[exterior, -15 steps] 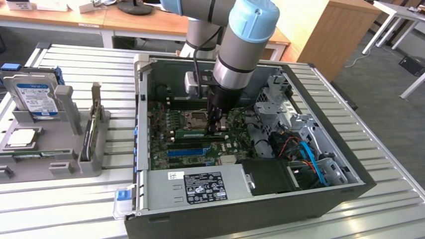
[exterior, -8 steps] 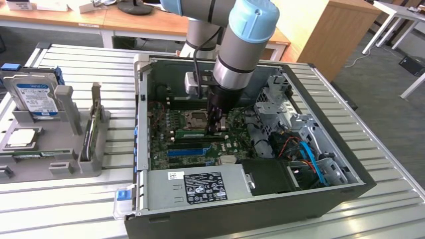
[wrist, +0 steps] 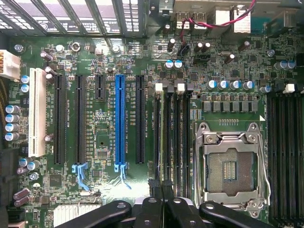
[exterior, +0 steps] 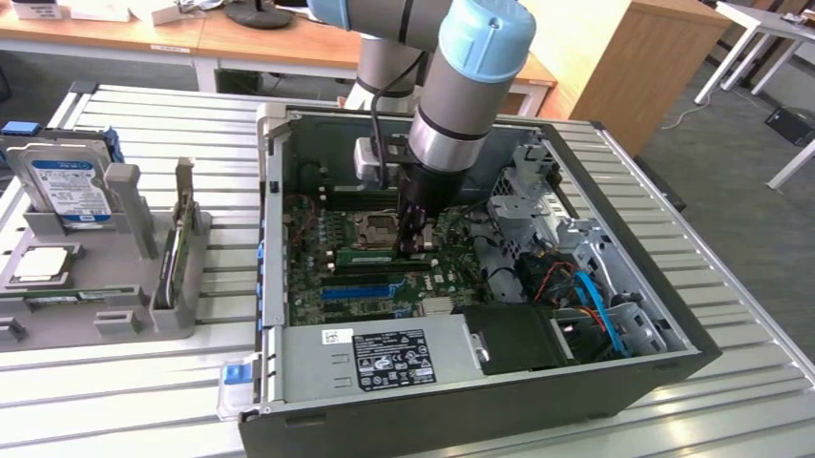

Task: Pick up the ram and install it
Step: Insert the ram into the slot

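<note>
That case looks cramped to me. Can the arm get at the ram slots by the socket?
Probably yes: the case lies open on top, and the end effector is down at one end of the ram, right at those slots, nothing between.

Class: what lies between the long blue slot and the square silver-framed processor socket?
Wrist view: one long black slot, then a bank of narrow black memory slots.
</note>
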Robot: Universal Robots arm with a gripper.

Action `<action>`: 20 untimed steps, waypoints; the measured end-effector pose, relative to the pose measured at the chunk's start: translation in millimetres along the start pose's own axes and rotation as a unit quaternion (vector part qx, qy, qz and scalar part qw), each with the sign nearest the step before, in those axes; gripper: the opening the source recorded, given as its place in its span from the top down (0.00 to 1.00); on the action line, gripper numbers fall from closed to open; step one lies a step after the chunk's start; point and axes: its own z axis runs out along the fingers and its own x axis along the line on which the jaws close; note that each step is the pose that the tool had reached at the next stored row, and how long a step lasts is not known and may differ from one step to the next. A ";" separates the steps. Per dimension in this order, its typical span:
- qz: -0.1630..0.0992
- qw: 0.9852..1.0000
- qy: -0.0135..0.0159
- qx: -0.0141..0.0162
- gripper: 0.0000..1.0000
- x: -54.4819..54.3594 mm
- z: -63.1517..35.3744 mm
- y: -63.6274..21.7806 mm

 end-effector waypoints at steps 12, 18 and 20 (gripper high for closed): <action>-0.006 1.000 0.000 0.000 0.88 0.0 0.0 0.0; -0.008 1.000 0.000 0.000 0.88 0.0 0.0 0.0; -0.008 1.000 0.000 0.000 0.88 0.0 0.0 0.0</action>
